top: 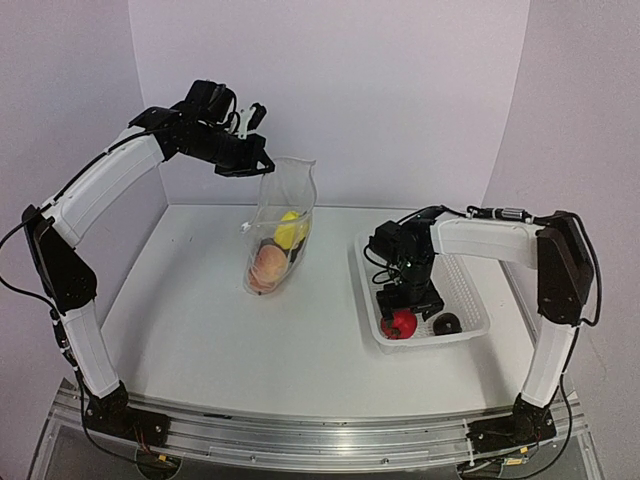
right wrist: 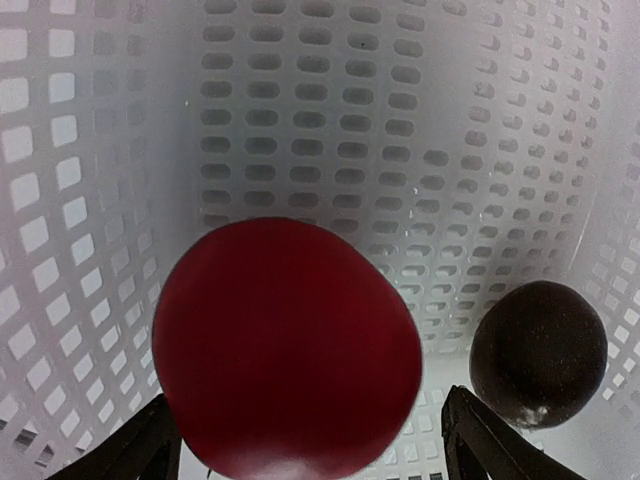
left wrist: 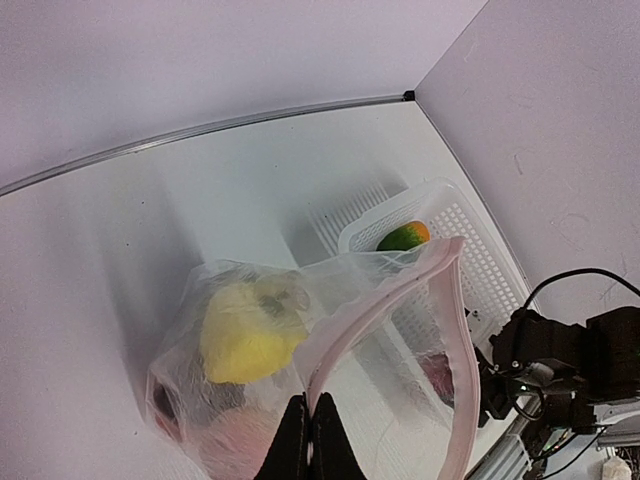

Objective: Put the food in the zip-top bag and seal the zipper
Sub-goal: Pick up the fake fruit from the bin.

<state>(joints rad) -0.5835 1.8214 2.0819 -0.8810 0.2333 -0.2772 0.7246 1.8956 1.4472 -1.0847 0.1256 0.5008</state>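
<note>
Step in hand: loading, with the seal not yet made. The left tool is fully closed on the rim of the bag. It holds the mouth high over the middle of the table, toward the far edge. The bag's lower end appears to rest on the surface.

The right tool is down inside the basket at the table's right edge. Its fingers are spread wide on either side of the red fruit and have no hold on it.

Next move, as judged: close on the red fruit, lift it clear of the basket wall and carry it to the open mouth. The mouth is narrow and slack, so the drop calls for accurate alignment.

Materials:
- Bag: clear, floppy film with a thin pinkish zipper strip along the mouth. A matte yellow pepper and a peach are already inside.
- Red fruit: smooth, round and glossy, so likely to slip or roll.
- Dark fruit: smaller and round, just beside the red one.
- Green mango: at the basket's far end.
- Basket: white rigid plastic with a slotted mesh.
</note>
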